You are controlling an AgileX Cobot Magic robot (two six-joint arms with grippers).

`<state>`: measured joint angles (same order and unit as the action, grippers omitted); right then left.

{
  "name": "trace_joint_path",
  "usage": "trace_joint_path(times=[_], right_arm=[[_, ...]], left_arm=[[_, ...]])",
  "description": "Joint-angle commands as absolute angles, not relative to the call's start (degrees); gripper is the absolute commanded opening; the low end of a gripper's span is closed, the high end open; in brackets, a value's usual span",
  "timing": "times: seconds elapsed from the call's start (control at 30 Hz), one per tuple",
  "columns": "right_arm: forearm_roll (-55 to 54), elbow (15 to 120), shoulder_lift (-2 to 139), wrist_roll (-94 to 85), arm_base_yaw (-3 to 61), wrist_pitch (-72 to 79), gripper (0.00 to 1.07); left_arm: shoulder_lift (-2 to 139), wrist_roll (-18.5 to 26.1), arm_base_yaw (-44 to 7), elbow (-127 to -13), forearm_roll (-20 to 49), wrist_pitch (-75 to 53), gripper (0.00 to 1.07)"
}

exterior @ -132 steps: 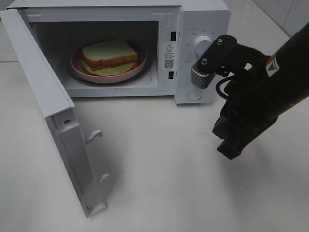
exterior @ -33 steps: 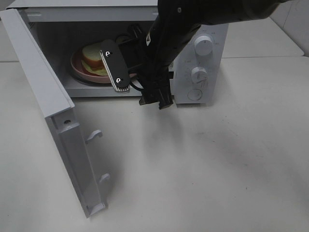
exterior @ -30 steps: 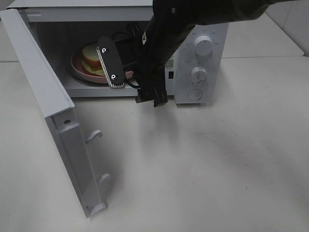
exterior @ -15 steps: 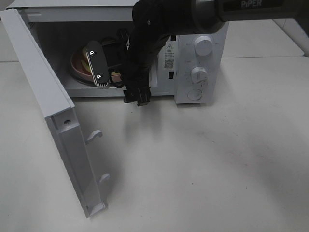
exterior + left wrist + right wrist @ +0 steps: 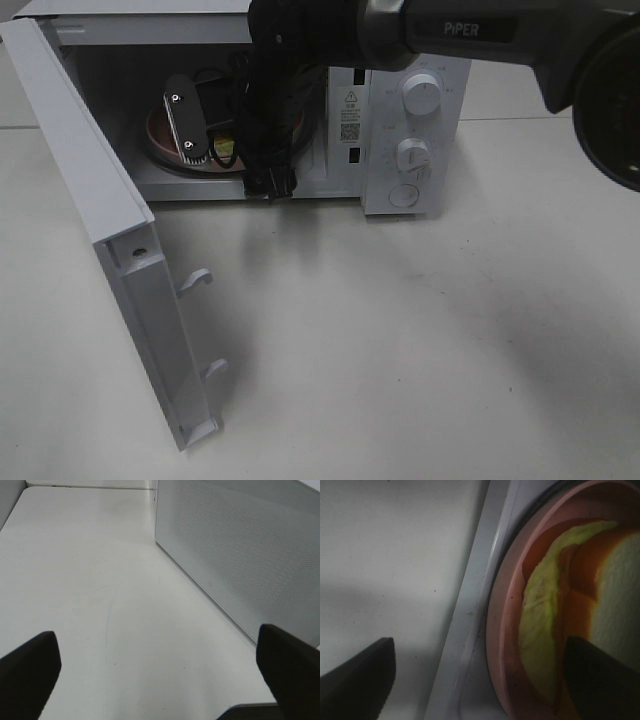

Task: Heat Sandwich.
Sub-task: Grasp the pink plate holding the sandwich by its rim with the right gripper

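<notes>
Both spread: left gripper point(image 5: 160, 677) idle, right gripper point(image 5: 477, 675) straddling round pink plate's point(image 5: 497, 630) seven-o'clock rim; white-bread sandwich point(image 5: 617, 605) inside open white microwave point(image 5: 455, 120), heating seemingly pending.

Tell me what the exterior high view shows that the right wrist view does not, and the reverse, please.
Only the exterior high view shows the open door of the microwave, its knobs and the right arm reaching inside. Only the right wrist view clearly shows the sandwich, with green-yellow filling. Both show the pink plate and the open right hand at it.
</notes>
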<state>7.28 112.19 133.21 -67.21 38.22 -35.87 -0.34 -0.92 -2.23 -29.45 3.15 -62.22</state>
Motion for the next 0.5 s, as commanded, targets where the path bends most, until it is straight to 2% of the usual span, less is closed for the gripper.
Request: trace_joint_path(times=[0.03,0.5], right_arm=[[7.39,113.04,133.79,-66.81,38.16,-36.90,0.85],[9.91,113.85,136.54,-67.78,37.53,-35.70,0.84]], left_arm=[[-0.63,-1.03,-2.18,-29.51,3.27,-61.48,1.00],[-0.63,-1.03,-2.18,-29.51,3.27,-61.48,1.00]])
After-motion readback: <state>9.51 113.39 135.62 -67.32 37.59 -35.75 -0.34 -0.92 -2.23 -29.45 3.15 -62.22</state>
